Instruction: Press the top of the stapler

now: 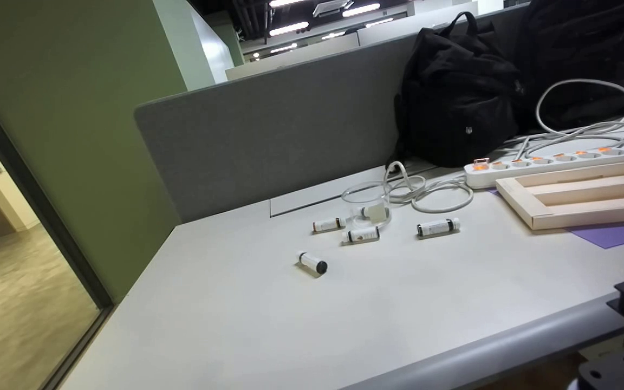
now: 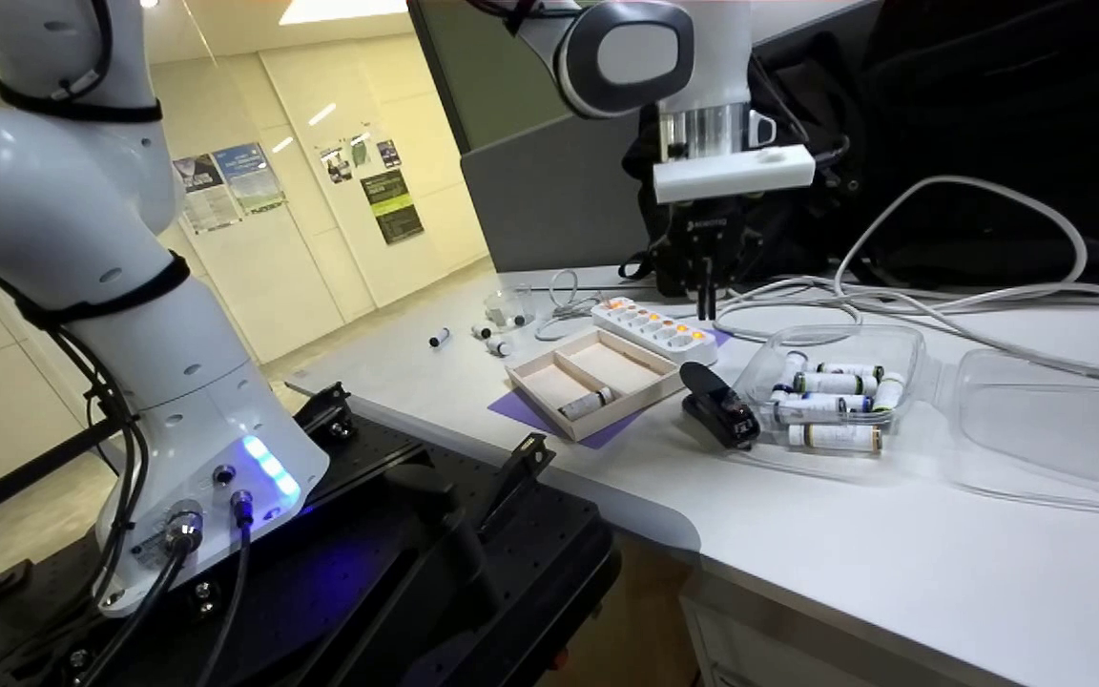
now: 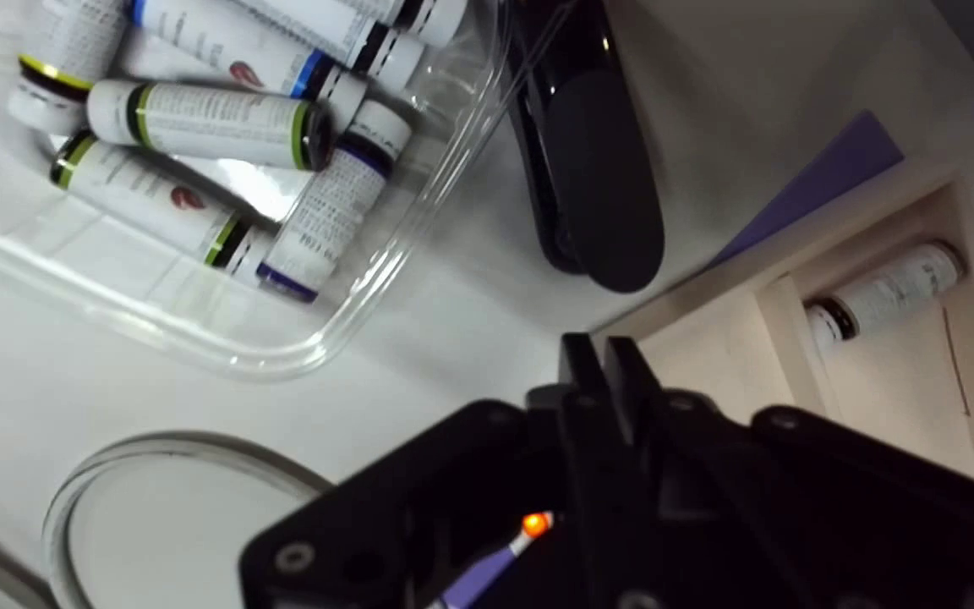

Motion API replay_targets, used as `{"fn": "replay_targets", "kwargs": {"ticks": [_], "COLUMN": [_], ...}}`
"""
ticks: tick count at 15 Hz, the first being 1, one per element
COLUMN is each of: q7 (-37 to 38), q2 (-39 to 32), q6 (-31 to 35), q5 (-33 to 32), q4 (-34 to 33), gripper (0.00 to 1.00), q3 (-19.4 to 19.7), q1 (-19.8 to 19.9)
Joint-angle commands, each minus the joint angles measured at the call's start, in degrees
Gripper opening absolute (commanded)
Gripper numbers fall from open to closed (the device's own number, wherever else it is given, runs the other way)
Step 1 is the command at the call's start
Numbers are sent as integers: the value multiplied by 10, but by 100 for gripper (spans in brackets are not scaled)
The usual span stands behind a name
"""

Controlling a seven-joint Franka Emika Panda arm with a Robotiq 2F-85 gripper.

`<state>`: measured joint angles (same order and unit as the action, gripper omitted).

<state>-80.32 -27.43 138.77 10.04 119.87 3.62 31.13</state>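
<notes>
The black stapler (image 2: 723, 412) stands on the white desk between a wooden tray and a clear plastic box. Its top arm is tilted up at one end. In the wrist view the stapler (image 3: 604, 173) lies ahead of the fingertips, partly cut off by the top edge. My gripper (image 2: 707, 310) hangs pointing down above the desk, apart from the stapler. In the wrist view the fingers (image 3: 599, 345) are nearly together, with a narrow gap and nothing between them. The stapler and the gripper are out of view in an exterior view that shows the grey partition.
The clear box (image 2: 912, 367) holds several small bottles, its lid open beside it. The wooden tray (image 2: 535, 367) holds one bottle and rests on purple paper. A white power strip (image 2: 654, 329) and cables (image 2: 979, 186) lie behind. Several bottles (image 1: 312, 262) lie farther along the desk.
</notes>
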Motion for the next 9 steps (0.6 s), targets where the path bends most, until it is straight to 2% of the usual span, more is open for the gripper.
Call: {"fn": "replay_targets", "kwargs": {"ticks": [1, 3, 4, 6, 7, 9], "q7": [3, -2, -6, -7, -8, -9], "q2": [20, 17, 21, 21, 21, 20], "q6": [-66, -132, -85, -115, -118, -118], "q5": [-1, -29, -3, -13, -15, -16], "q4": [-36, -59, -35, -45, -46, -46], "gripper": [41, 53, 36, 50, 53, 53], "q3": [15, 29, 25, 32, 33, 33], "q1": [-18, -31, -29, -35, -36, -36]}}
